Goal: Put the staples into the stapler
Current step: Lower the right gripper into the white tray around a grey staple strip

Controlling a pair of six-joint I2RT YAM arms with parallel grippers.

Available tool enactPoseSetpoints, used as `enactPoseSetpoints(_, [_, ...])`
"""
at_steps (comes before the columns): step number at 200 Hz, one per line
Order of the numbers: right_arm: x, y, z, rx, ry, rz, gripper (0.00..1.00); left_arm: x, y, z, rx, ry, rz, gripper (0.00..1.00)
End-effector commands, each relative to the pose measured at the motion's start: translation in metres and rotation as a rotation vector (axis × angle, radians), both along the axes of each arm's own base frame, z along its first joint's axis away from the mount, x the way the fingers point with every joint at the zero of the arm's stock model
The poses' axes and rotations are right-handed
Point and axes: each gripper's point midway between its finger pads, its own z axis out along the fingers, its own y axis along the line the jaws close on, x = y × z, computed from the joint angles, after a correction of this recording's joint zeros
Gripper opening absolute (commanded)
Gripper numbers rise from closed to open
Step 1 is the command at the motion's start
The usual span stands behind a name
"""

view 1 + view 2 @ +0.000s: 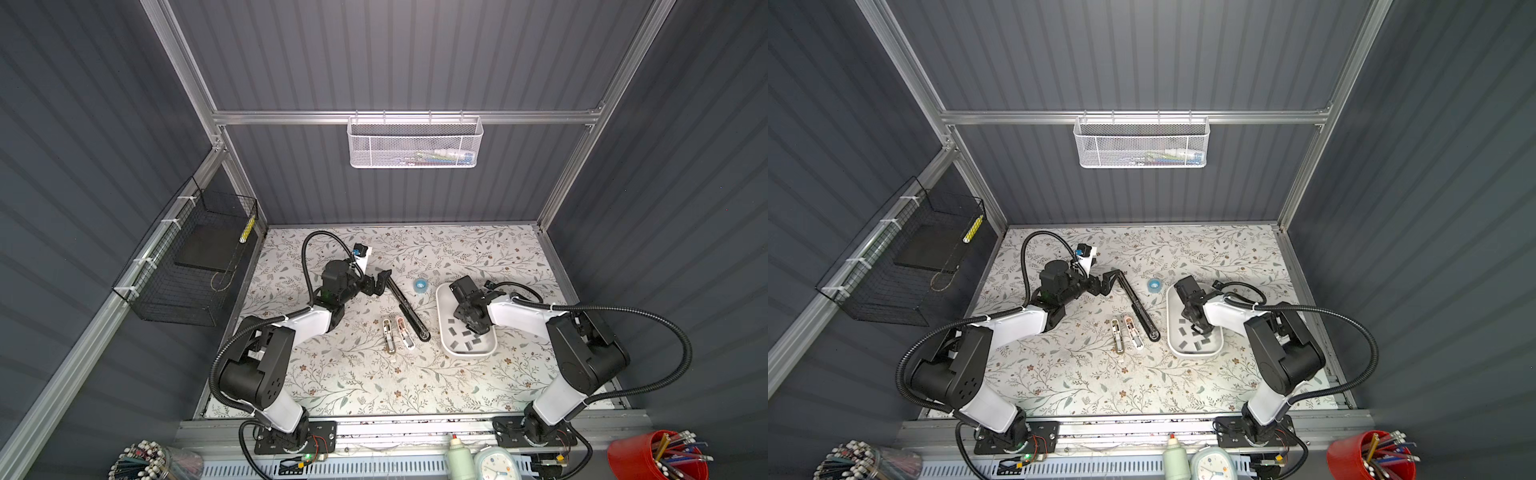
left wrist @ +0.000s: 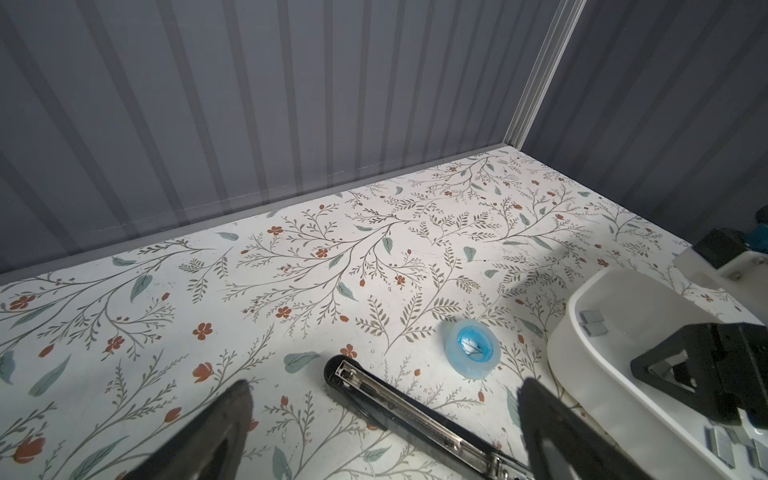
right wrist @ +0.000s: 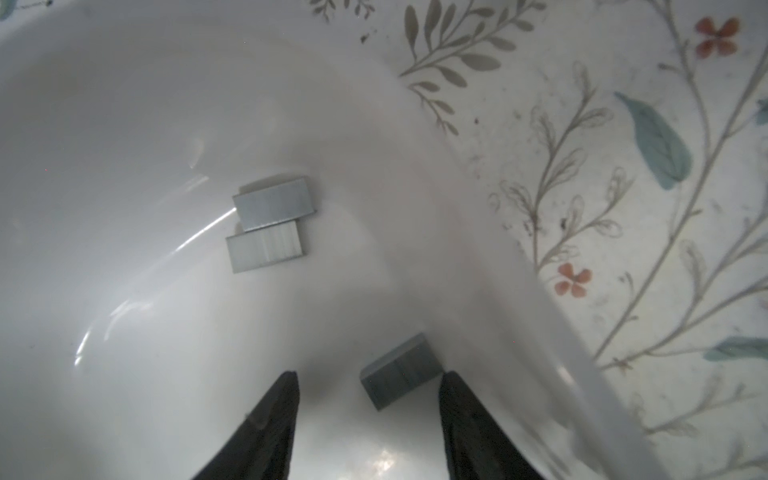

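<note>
The left gripper (image 1: 379, 284) hangs with its fingers wide at the far end of the opened stapler (image 1: 407, 308). The stapler lies flat, its long axis running far-left to near-right. To its right, in the tray (image 1: 440, 320), the right gripper (image 3: 370, 377) straddles a skewed strip of the staples (image 3: 400, 370), half-open and gripping nothing. The step in hand is picking a strip, and the next move likely calls for a square pinch and a lift.
</note>
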Motion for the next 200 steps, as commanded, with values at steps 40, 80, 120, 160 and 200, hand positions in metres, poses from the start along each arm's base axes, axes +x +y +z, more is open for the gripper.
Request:
enactPoseSetpoints(40, [0.007, 0.002, -0.007, -0.051, 0.049, 0.071, 0.51, -0.003, -0.003, 0.008, 0.007, -0.027, -0.018, 1.0])
enactPoseSetpoints(80, [0.004, 0.002, -0.008, -0.065, 0.064, 0.091, 0.47, -0.002, -0.004, 0.006, 0.007, -0.019, -0.022, 1.0])
enactPoseSetpoints(120, [0.002, -0.004, -0.01, -0.102, 0.073, 0.117, 0.44, -0.002, -0.004, 0.006, 0.006, -0.018, -0.023, 1.0])
enactPoseSetpoints(160, [-0.006, -0.008, -0.015, -0.123, 0.106, 0.14, 0.37, -0.002, -0.004, 0.006, 0.006, -0.012, -0.022, 1.0])
enactPoseSetpoints(200, [-0.009, -0.002, -0.019, -0.1, 0.126, 0.171, 0.23, -0.001, -0.006, 0.006, 0.005, -0.004, -0.028, 1.0])
